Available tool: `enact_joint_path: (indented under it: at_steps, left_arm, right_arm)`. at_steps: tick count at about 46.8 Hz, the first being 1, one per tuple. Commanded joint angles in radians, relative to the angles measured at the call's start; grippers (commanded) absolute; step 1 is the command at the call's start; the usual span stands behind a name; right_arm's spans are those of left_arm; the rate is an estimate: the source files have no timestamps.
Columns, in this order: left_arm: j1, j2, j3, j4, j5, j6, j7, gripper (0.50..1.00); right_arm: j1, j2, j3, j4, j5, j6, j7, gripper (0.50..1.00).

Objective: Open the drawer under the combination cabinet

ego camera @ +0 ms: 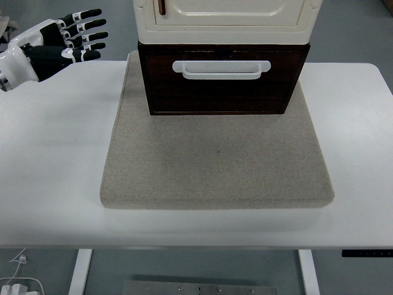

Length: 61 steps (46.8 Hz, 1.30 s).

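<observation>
A mat (215,160) is laid on the middle of the surface (55,153). The cabinet (224,18) is set on the mat's far part, with the drawer (224,86) beneath it and a handle (221,69) mounted across the drawer's front. The left hand (61,43) is held over the surface's far left corner, well apart from the cabinet, its fingers (86,27) pointed toward it.
</observation>
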Motion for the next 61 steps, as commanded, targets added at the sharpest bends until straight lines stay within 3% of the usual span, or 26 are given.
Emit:
enact_joint_path:
  at_steps: [1, 15, 27, 35, 54, 61]
  left_arm:
    - [-0.002, 0.030, 0.026, -0.037, 0.022, -0.012, 0.000, 1.000]
    - [-0.011, 0.081, 0.044, -0.114, 0.117, -0.044, 0.002, 1.000]
    - [-0.068, 0.094, 0.083, -0.120, 0.272, -0.111, 0.008, 1.000]
    - [-0.121, 0.096, 0.106, -0.120, 0.286, -0.131, 0.012, 1.000]
    - [-0.488, 0.090, 0.396, -0.112, 0.286, -0.131, 0.075, 1.000]
    - [-0.582, 0.084, 0.474, -0.109, 0.286, -0.131, 0.091, 1.000]
  right_arm:
    - [0.000, 0.000, 0.000, 0.000, 0.000, 0.000, 0.000, 0.928]
    - [0.000, 0.000, 0.000, 0.000, 0.000, 0.000, 0.000, 0.928]
    - [0.000, 0.000, 0.000, 0.000, 0.000, 0.000, 0.000, 0.928]
    - [0.000, 0.000, 0.000, 0.000, 0.000, 0.000, 0.000, 0.928]
    - [0.000, 0.000, 0.000, 0.000, 0.000, 0.000, 0.000, 0.928]
    - [0.000, 0.000, 0.000, 0.000, 0.000, 0.002, 0.000, 0.928]
